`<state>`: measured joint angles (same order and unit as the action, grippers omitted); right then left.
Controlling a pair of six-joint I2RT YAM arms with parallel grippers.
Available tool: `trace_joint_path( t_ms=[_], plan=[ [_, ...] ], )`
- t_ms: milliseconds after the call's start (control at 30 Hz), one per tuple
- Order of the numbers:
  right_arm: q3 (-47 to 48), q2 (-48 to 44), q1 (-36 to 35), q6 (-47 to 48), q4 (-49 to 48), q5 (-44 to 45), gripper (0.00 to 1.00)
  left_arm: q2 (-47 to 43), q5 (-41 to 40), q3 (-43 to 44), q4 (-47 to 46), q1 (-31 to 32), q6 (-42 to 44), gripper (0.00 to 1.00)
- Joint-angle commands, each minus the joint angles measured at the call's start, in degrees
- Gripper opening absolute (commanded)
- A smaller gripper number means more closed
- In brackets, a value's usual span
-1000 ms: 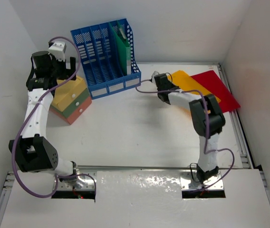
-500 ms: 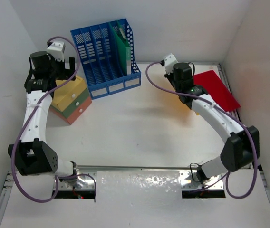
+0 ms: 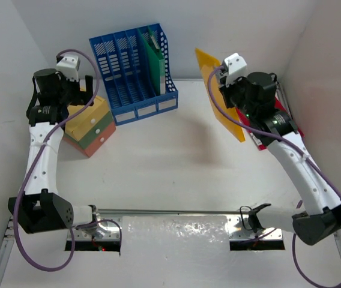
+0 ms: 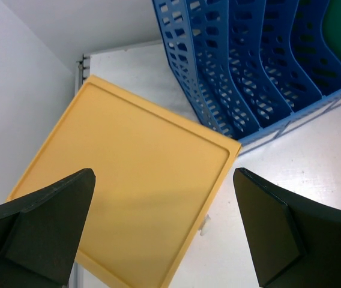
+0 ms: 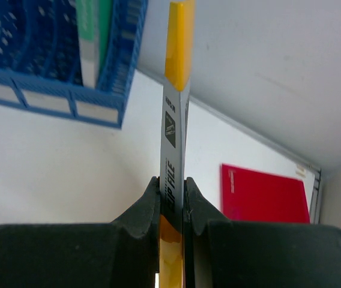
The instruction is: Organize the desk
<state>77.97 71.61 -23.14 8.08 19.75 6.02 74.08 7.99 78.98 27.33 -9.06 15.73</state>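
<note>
Left pincer (image 3: 81,90): is hovering over the drawer box with its jaws spread wide, gripping nothing.
Drawer box (image 3: 89,123): is sitting on the far-left part of the bench, turned at an angle, with its yellow layer on top and the green and orange layers below. One corner is lying just beside the file rack.
File rack (image 3: 131,66): blue and slotted, it is standing at the back of the bench, left of centre, against the rear wall.
Green folder (image 3: 154,57): is standing upright in the rack's rightmost slot.
Bench (image 3: 170,162): white and flat, it is carrying everything and reaching from wall to wall, with a metal rail running along its right edge.
Yellow folder (image 3: 218,96): is being held up on edge, off the bench, to the right of the rack. The right wrist view is showing it edge-on, with a printed label on its spine.
Right pincer (image 5: 172,192): is pinching the yellow folder's edge, with its jaws narrow and pressing on both faces.
Red folder (image 5: 263,195): is lying flat on the bench near the far-right corner, largely hidden behind the right arm in the top view.
</note>
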Motion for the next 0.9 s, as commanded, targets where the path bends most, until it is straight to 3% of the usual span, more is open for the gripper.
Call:
trace_joint_path(
  t_ms=[0, 233, 500, 700, 867],
  plan=[
    [4.5, -3.2, -0.2, -2.9, -1.4, -4.3, 0.00, -3.0, -0.2, -0.2, 0.3, -0.8, -1.1, 0.99],
    [9.8, -3.9, -0.2, -7.3, -4.3, -12.4, 0.00, -5.8, -1.5, -1.4, 1.7, -0.7, -1.0, 0.99],
    [30.5, 4.9, -0.2, -7.7, -4.3, -18.9, 0.00, -10.8, -3.6, -9.0, 0.3, -0.9, 1.0, 0.99],
    [37.7, 13.2, -0.2, -16.5, -17.1, -23.7, 0.00, -10.6, -4.6, -11.4, -1.3, -1.1, 0.4, 1.00],
    [39.3, 19.8, -1.4, -24.3, -33.5, -25.3, 0.00, -9.7, -5.4, -12.7, -2.2, -1.5, 0.4, 1.00]
  ],
)
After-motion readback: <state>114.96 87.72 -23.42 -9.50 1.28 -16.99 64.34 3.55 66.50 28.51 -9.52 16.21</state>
